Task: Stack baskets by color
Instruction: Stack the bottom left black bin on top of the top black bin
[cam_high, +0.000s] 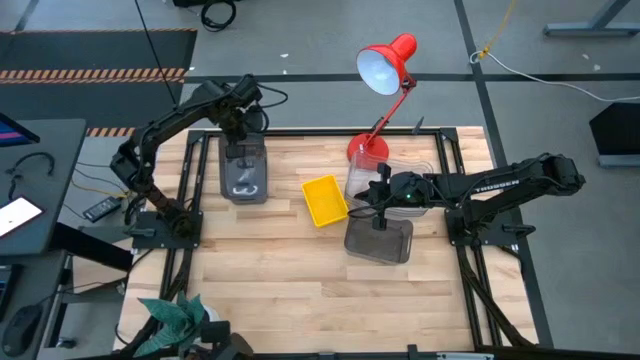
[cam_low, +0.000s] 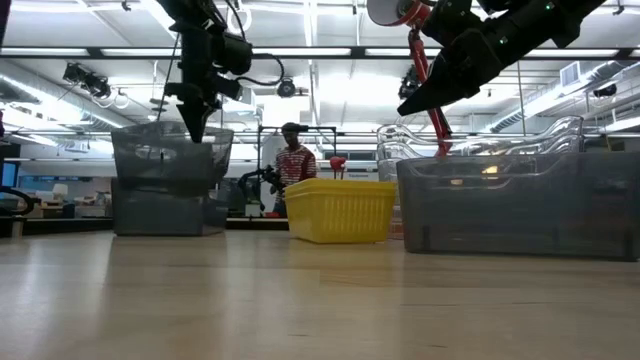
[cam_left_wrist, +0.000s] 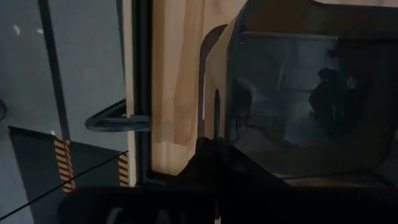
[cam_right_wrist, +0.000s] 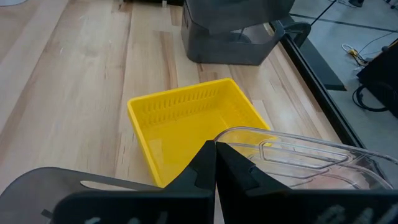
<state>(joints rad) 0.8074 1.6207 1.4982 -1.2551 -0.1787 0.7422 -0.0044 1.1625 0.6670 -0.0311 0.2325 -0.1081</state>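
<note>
- My left gripper (cam_high: 243, 152), fingers closed, pinches the far rim of the stacked smoky dark-grey plastic tubs (cam_high: 243, 172).
- My right gripper (cam_high: 381, 200), closed and empty, hovers between a lone grey tub (cam_high: 380, 241) and clear tubs (cam_high: 410, 163), beside the yellow tub (cam_high: 324, 200).
- I read "THUNDER" on the right arm (cam_high: 497, 184).

Fingers (cam_left_wrist: 211, 158): 2, dark, pressed together, at the rim of the basket.
Basket (cam_left_wrist: 305, 99): smoky grey, on wood table (cam_left_wrist: 177, 68).
Frame (cam_left_wrist: 142, 74): black, along the table edge.

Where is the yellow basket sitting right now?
In the high view the yellow basket sits on the table near its centre, between the left smoky grey stack and the clear baskets beside the red lamp's base.
</note>
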